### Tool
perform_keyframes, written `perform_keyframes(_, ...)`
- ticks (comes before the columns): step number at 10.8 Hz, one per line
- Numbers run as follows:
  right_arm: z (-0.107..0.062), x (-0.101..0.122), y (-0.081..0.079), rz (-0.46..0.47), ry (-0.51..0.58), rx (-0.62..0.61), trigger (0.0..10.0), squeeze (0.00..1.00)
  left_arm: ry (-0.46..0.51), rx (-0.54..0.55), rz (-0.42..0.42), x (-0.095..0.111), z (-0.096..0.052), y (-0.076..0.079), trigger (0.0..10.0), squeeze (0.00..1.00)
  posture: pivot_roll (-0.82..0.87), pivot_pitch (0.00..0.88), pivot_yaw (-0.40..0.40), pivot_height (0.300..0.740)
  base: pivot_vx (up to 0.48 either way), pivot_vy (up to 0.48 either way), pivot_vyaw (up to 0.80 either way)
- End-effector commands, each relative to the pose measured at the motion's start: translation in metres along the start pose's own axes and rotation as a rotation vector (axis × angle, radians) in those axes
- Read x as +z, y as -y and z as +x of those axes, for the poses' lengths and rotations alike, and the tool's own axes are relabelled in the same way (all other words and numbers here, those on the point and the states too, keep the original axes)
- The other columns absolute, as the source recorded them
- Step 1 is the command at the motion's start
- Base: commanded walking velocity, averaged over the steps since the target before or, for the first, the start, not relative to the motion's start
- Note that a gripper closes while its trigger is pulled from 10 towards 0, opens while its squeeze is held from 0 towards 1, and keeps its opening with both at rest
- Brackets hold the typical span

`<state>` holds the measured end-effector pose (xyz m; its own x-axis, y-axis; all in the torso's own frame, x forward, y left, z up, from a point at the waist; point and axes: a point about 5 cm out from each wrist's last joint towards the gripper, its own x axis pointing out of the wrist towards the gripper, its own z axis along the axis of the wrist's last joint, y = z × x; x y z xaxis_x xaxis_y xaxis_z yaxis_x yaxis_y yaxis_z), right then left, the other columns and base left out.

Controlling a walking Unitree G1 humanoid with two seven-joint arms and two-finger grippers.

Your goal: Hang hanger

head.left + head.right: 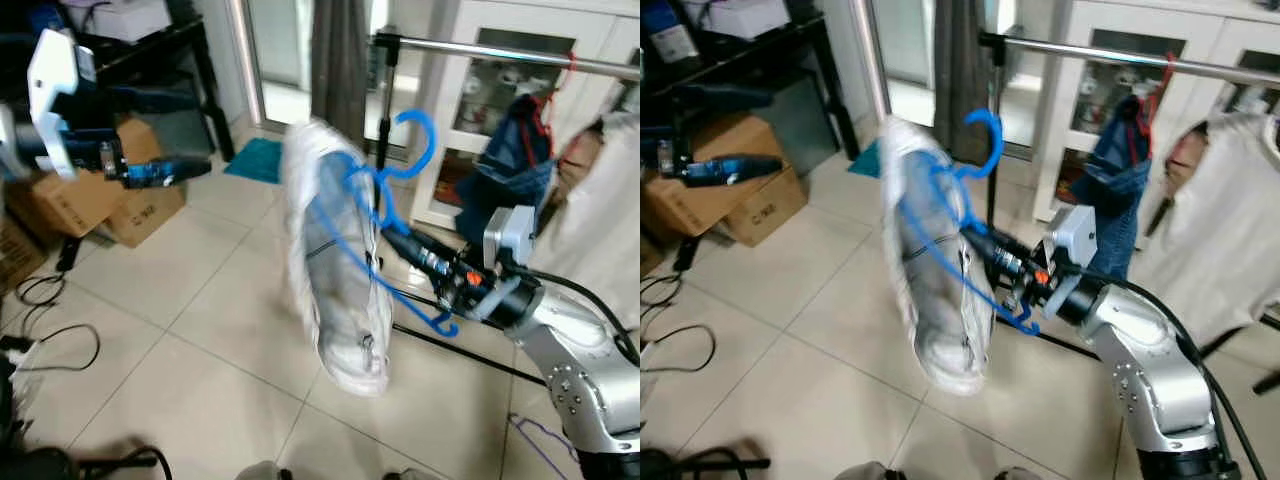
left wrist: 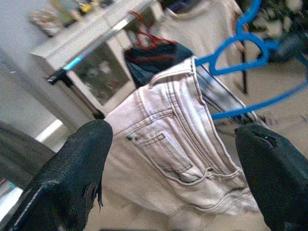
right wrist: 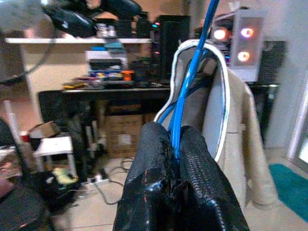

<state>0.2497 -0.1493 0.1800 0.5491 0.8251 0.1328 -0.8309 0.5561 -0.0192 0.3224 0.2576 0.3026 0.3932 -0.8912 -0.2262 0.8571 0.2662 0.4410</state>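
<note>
The right gripper [image 3: 179, 144] has its jaws clamped on the blue hanger [image 1: 372, 190], which carries pale jeans [image 1: 335, 270] in mid-air, below and at about eight o'clock of the clothes rail [image 1: 500, 52]. The left gripper [image 2: 173, 168] waits with jaws wide apart and empty. To hang well, the hook should probably rise above the rail, turn across it, then lower until it seats.

A bright blue hanger [image 1: 395, 190] carries pale, whitish denim trousers [image 1: 335, 270] (stitched seams show on the pocket). Black textured fingers [image 3: 192, 183] pinch it. A dark blue garment [image 1: 515, 165] hangs from a silver rail [image 1: 500, 52]; the floor [image 1: 200, 330] is beige tile.
</note>
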Motion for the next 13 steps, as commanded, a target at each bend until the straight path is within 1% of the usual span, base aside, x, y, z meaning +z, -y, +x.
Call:
perform_keyframes(1, 0.003, 0.015, -0.001, -0.044, 0.075, 0.056, 0.0, 0.00, -0.027, -0.049, 0.012, 0.002, 0.002, -0.002, 10.0, 1.00, 0.00, 0.003, 0.065, 0.740, 0.000, 0.000, 0.00)
perform_keyframes(2, 0.002, 0.017, -0.004, -0.049, 0.065, 0.102, 0.0, 0.00, -0.023, -0.116, 0.026, 0.006, 0.010, -0.004, 10.0, 1.00, 0.00, 0.005, 0.072, 0.740, 0.000, 0.000, 0.00)
perform_keyframes(3, 0.001, 0.018, -0.005, -0.058, 0.060, 0.127, 0.0, 0.00, -0.017, -0.166, 0.026, 0.005, 0.016, -0.003, 10.0, 1.00, 0.00, 0.005, 0.078, 0.740, 0.000, 0.000, 0.00)
perform_keyframes(4, 0.000, 0.022, -0.007, -0.080, 0.057, 0.168, 0.0, 0.00, -0.006, -0.219, 0.025, 0.003, 0.029, -0.002, 10.0, 1.00, -0.01, 0.005, 0.086, 0.740, 0.000, 0.000, 0.00)
perform_keyframes(5, -0.001, 0.024, -0.008, -0.093, 0.051, 0.191, 0.0, 0.00, 0.014, -0.222, 0.031, 0.004, 0.032, -0.003, 10.0, 1.00, -0.01, 0.005, 0.090, 0.740, 0.000, 0.000, 0.00)
perform_keyframes(6, -0.003, 0.027, -0.011, -0.104, 0.044, 0.216, 0.0, 0.00, 0.055, -0.221, -0.008, 0.008, 0.036, -0.006, 10.0, 0.99, -0.02, 0.006, 0.096, 0.740, 0.000, 0.000, 0.00)
perform_keyframes(7, -0.004, 0.030, -0.013, -0.113, 0.045, 0.238, 0.0, 0.00, 0.069, -0.246, -0.056, 0.009, 0.041, -0.007, 10.0, 0.84, -0.02, 0.008, 0.100, 0.740, 0.000, 0.000, 0.00)
perform_keyframes(8, -0.004, 0.033, -0.015, -0.120, 0.046, 0.258, 0.0, 0.00, 0.053, -0.281, -0.068, 0.007, 0.047, -0.004, 10.0, 0.74, -0.02, 0.012, 0.105, 0.740, 0.000, 0.000, 0.00)
perform_keyframes(9, -0.005, 0.035, -0.017, -0.122, 0.043, 0.272, 0.0, 0.00, 0.049, -0.307, -0.090, 0.006, 0.050, -0.002, 10.0, 0.58, -0.02, 0.012, 0.107, 0.740, 0.000, 0.000, 0.00)
perform_keyframes(10, -0.005, 0.036, -0.019, -0.126, 0.037, 0.290, 0.0, 0.00, 0.020, -0.365, -0.140, 0.001, 0.052, 0.006, 10.0, 0.33, -0.03, 0.014, 0.111, 0.740, 0.000, 0.000, 0.00)
perform_keyframes(11, -0.006, 0.037, -0.020, -0.127, 0.033, 0.297, 0.0, 0.00, -0.004, -0.394, -0.153, -0.002, 0.053, 0.011, 7.5, 0.10, -0.03, 0.013, 0.113, 0.740, 0.000, 0.000, 0.00)
perform_keyframes(12, -0.006, 0.038, -0.020, -0.130, 0.031, 0.305, 0.0, 0.00, -0.038, -0.436, -0.152, -0.006, 0.056, 0.016, 0.0, 0.00, -0.03, 0.013, 0.113, 0.740, 0.000, 0.000, 0.00)
perform_keyframes(13, -0.005, 0.039, -0.021, -0.131, 0.028, 0.315, 0.0, 0.00, -0.073, -0.470, -0.150, -0.008, 0.057, 0.019, 0.0, 0.00, -0.03, 0.014, 0.117, 0.740, 0.000, 0.000, 0.00)
